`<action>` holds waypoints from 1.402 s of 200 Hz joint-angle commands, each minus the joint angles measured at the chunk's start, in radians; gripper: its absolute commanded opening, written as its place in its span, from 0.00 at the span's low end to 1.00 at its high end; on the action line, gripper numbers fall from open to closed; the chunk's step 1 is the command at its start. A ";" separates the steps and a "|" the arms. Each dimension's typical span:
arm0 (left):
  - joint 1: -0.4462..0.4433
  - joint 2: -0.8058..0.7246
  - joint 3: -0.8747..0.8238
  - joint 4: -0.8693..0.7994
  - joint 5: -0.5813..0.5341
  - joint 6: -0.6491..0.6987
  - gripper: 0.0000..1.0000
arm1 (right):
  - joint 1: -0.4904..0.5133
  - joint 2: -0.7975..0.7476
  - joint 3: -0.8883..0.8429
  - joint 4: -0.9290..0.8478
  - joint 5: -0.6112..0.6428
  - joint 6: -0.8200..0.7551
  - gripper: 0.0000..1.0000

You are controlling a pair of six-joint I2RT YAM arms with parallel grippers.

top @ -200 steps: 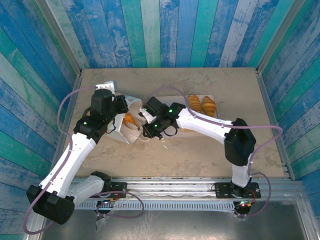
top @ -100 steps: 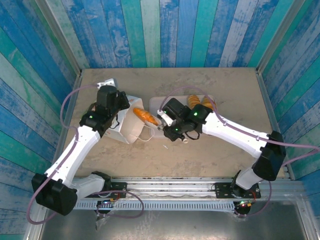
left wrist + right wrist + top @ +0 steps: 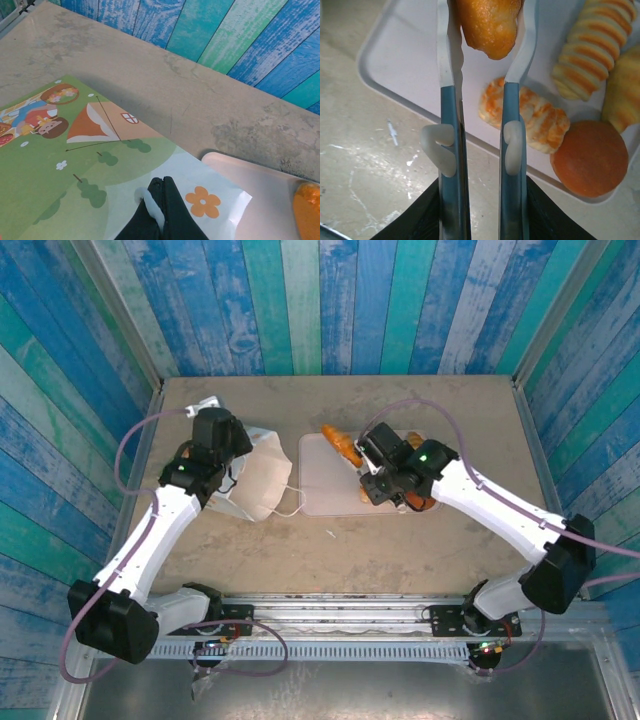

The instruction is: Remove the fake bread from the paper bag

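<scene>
While the left gripper pinches a bag cord, the right gripper clamps a glossy golden-orange roll.

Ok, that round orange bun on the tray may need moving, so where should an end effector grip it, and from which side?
Probably from above, across the middle of the round bun: it is a smooth low dome. A striped roll crowds one side, so put one finger by the tray rim, one opposite.

Roll runs off the top edge in the right wrist view; orange pastry clipped lower right at the left wrist; paper bag cropped left and bottom.
</scene>
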 commanded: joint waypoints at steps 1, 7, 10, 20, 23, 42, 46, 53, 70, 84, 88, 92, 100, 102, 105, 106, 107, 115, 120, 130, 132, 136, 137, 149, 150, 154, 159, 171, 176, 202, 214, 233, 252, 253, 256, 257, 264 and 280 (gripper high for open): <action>0.007 -0.027 0.013 -0.014 -0.028 -0.008 0.00 | 0.006 0.068 0.043 -0.046 0.009 -0.001 0.37; 0.009 -0.034 0.012 -0.011 -0.019 -0.004 0.00 | 0.006 0.088 0.051 -0.056 0.014 -0.003 0.37; 0.008 -0.038 0.010 -0.007 -0.014 -0.002 0.00 | 0.006 0.098 0.055 -0.062 0.017 -0.002 0.37; 0.009 -0.052 0.001 0.011 0.006 0.004 0.00 | 0.006 0.129 0.068 -0.072 0.020 -0.003 0.37; 0.009 -0.058 -0.002 0.017 0.013 0.005 0.00 | 0.006 0.136 0.071 -0.072 0.022 -0.003 0.37; 0.009 -0.082 -0.024 0.050 0.055 0.008 0.00 | 0.006 0.170 0.083 -0.074 0.030 -0.004 0.37; 0.008 -0.085 -0.027 0.054 0.062 0.008 0.00 | 0.005 0.176 0.087 -0.075 0.031 -0.005 0.37; 0.009 -0.091 -0.030 0.055 0.067 0.007 0.00 | 0.007 0.185 0.090 -0.075 0.032 -0.011 0.37; 0.009 -0.098 -0.029 0.047 0.069 0.006 0.00 | 0.012 0.209 0.100 -0.078 0.046 -0.021 0.37; 0.009 -0.104 -0.031 0.045 0.068 0.007 0.00 | 0.020 0.235 0.109 -0.082 0.059 -0.039 0.37; 0.008 -0.106 -0.032 0.046 0.066 0.008 0.00 | 0.023 0.241 0.111 -0.084 0.060 -0.044 0.37; 0.009 -0.107 -0.033 0.046 0.064 0.006 0.00 | 0.025 0.250 0.113 -0.086 0.066 -0.046 0.37; 0.009 -0.110 -0.033 0.045 0.065 0.005 0.00 | 0.034 0.265 0.121 -0.091 0.084 -0.050 0.37; 0.009 -0.111 -0.033 0.045 0.064 0.005 0.00 | 0.036 0.269 0.122 -0.093 0.088 -0.051 0.37; 0.009 -0.111 -0.033 0.046 0.064 0.005 0.00 | 0.040 0.276 0.125 -0.098 0.094 -0.052 0.38; 0.009 -0.112 -0.033 0.046 0.065 0.005 0.00 | 0.041 0.277 0.127 -0.099 0.096 -0.053 0.38; 0.009 -0.112 -0.033 0.046 0.065 0.004 0.00 | 0.041 0.280 0.128 -0.100 0.098 -0.053 0.38; 0.009 -0.115 -0.036 0.048 0.066 0.004 0.00 | 0.050 0.298 0.138 -0.113 0.112 -0.058 0.38; 0.009 -0.115 -0.037 0.049 0.067 0.002 0.00 | 0.057 0.307 0.144 -0.118 0.118 -0.060 0.38; 0.009 -0.117 -0.039 0.049 0.067 0.003 0.00 | 0.071 0.318 0.150 -0.125 0.128 -0.065 0.38; 0.009 -0.118 -0.039 0.049 0.068 0.004 0.00 | 0.073 0.319 0.152 -0.127 0.129 -0.065 0.38; 0.009 -0.118 -0.039 0.049 0.069 0.004 0.00 | 0.078 0.322 0.154 -0.129 0.130 -0.067 0.38; 0.009 -0.118 -0.039 0.048 0.069 0.004 0.00 | 0.079 0.323 0.154 -0.130 0.130 -0.068 0.38; 0.009 -0.121 -0.041 0.046 0.069 0.007 0.00 | 0.091 0.324 0.156 -0.134 0.125 -0.069 0.39; 0.009 -0.121 -0.041 0.046 0.069 0.006 0.00 | 0.092 0.323 0.156 -0.134 0.126 -0.069 0.40; 0.009 -0.122 -0.041 0.046 0.068 0.006 0.00 | 0.094 0.321 0.155 -0.134 0.122 -0.069 0.40; 0.009 -0.123 -0.042 0.047 0.068 0.007 0.00 | 0.098 0.319 0.154 -0.134 0.115 -0.069 0.41; 0.009 -0.126 -0.044 0.047 0.069 0.007 0.00 | 0.100 0.311 0.150 -0.137 0.089 -0.069 0.41; 0.009 -0.128 -0.044 0.046 0.071 0.008 0.00 | 0.101 0.307 0.147 -0.137 0.082 -0.068 0.42; 0.009 -0.133 -0.051 0.050 0.072 0.007 0.00 | 0.101 0.283 0.142 -0.140 0.028 -0.072 0.43; 0.009 -0.134 -0.052 0.049 0.074 0.007 0.00 | 0.101 0.268 0.143 -0.137 0.004 -0.074 0.44; 0.010 -0.137 -0.054 0.049 0.073 0.006 0.00 | 0.100 0.256 0.147 -0.138 -0.033 -0.084 0.46; 0.009 -0.141 -0.056 0.052 0.074 0.005 0.00 | 0.100 0.252 0.156 -0.148 -0.062 -0.088 0.45; 0.009 -0.141 -0.055 0.051 0.074 0.005 0.00 | 0.101 0.251 0.156 -0.148 -0.064 -0.088 0.45; 0.009 -0.141 -0.056 0.051 0.074 0.005 0.00 | 0.100 0.248 0.156 -0.148 -0.068 -0.088 0.45; 0.009 -0.142 -0.056 0.050 0.073 0.005 0.00 | 0.100 0.247 0.156 -0.148 -0.069 -0.088 0.46; 0.008 -0.143 -0.056 0.051 0.073 0.006 0.00 | 0.100 0.243 0.159 -0.147 -0.077 -0.086 0.46; 0.009 -0.146 -0.058 0.049 0.071 0.007 0.00 | 0.101 0.230 0.175 -0.147 -0.098 -0.083 0.46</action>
